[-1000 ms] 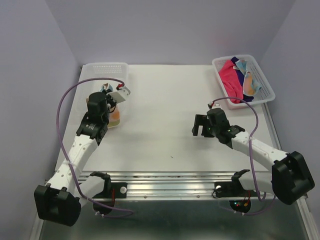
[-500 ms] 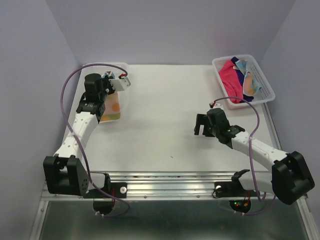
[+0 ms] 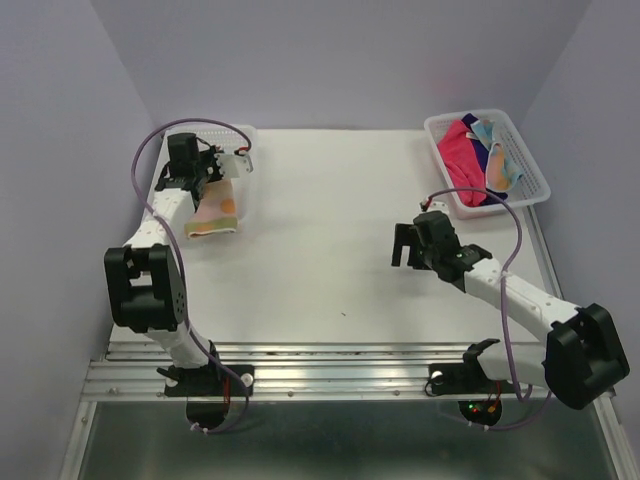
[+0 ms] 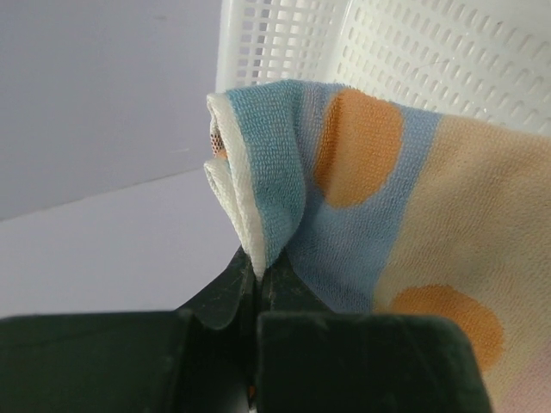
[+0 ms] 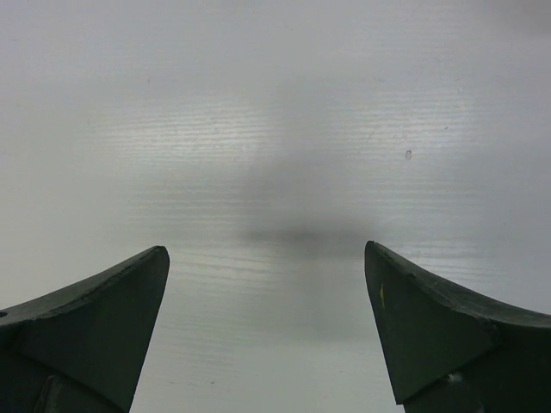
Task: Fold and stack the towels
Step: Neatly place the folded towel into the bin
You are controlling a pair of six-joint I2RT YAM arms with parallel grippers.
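My left gripper (image 3: 203,183) is shut on a folded striped polka-dot towel (image 3: 216,207) and holds it over the left white basket (image 3: 240,135) at the far left. In the left wrist view the jaws (image 4: 256,277) pinch the towel's blue and white folded edge (image 4: 267,194); orange dots show on it. The hot pink towel (image 3: 461,155), a purple towel (image 3: 494,160) and another striped towel (image 3: 503,172) lie bunched in the right basket (image 3: 537,176). My right gripper (image 3: 404,246) is open and empty above bare table, fingertips (image 5: 112,301) wide apart.
Purple cables loop from both arms. The left basket's perforated wall (image 4: 430,52) stands right behind the held towel. The side walls close in at left and right. The metal rail runs along the near edge (image 3: 340,365).
My left arm has swung back and down, carrying the striped towel over the left basket. The right gripper has shifted only slightly.
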